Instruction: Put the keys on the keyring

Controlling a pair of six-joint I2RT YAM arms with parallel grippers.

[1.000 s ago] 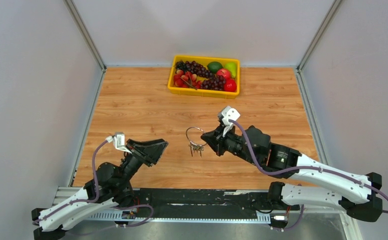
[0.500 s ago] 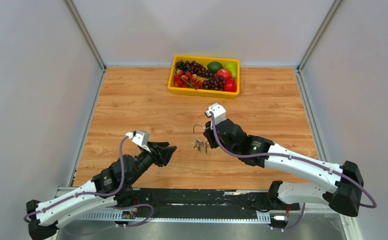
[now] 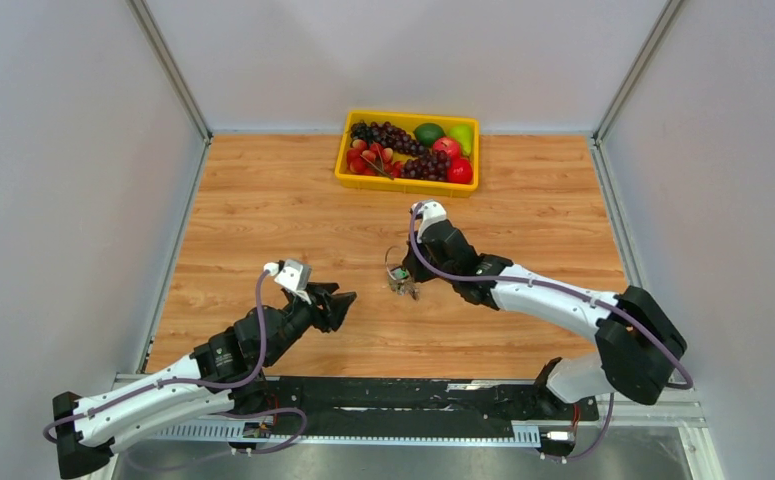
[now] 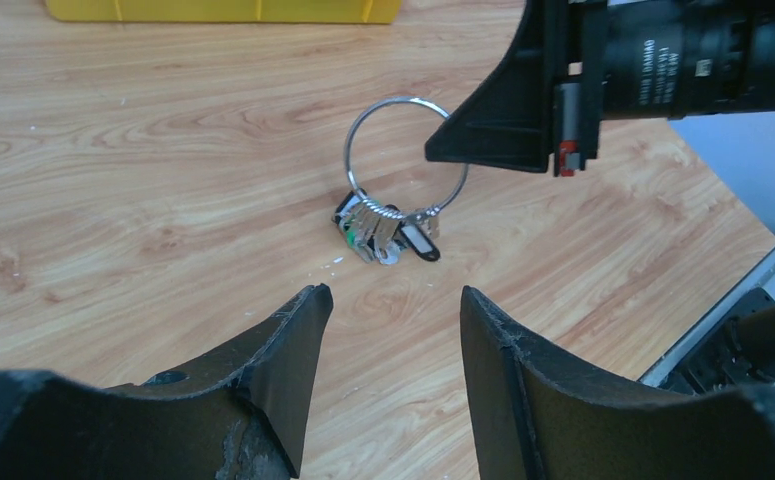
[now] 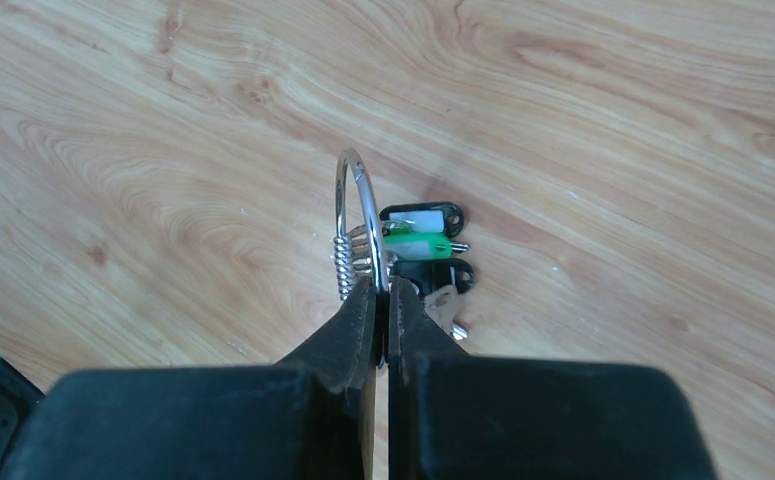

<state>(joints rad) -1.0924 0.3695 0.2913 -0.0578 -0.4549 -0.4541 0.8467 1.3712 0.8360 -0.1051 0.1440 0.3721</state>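
Note:
A silver wire keyring point(image 4: 349, 165) stands upright on the wooden table, with the keys point(image 4: 383, 232) bunched at its lower end on the wood. Among the keys point(image 5: 418, 245) one has a green head and others have black heads. My right gripper point(image 5: 384, 285) is shut on the keyring point(image 5: 366, 205) just above the keys. In the top view the right gripper point(image 3: 409, 270) reaches down onto the keyring point(image 3: 391, 258) near mid-table. My left gripper point(image 4: 393, 295) is open and empty, low over the table, a short way in front of the keys. The left gripper point(image 3: 348, 298) lies left of the keys point(image 3: 401, 287).
A yellow tray point(image 3: 407, 187) of grapes, apples and other fruit sits at the back of the table. Its front wall point(image 4: 213, 10) shows at the top of the left wrist view. White walls close in the table on three sides. The table's near edge point(image 4: 753, 255) lies below the keys in the top view.
My right arm has moved down, lowering the keyring with the keys toward the table. My left gripper has advanced toward the keys and opened a little wider.

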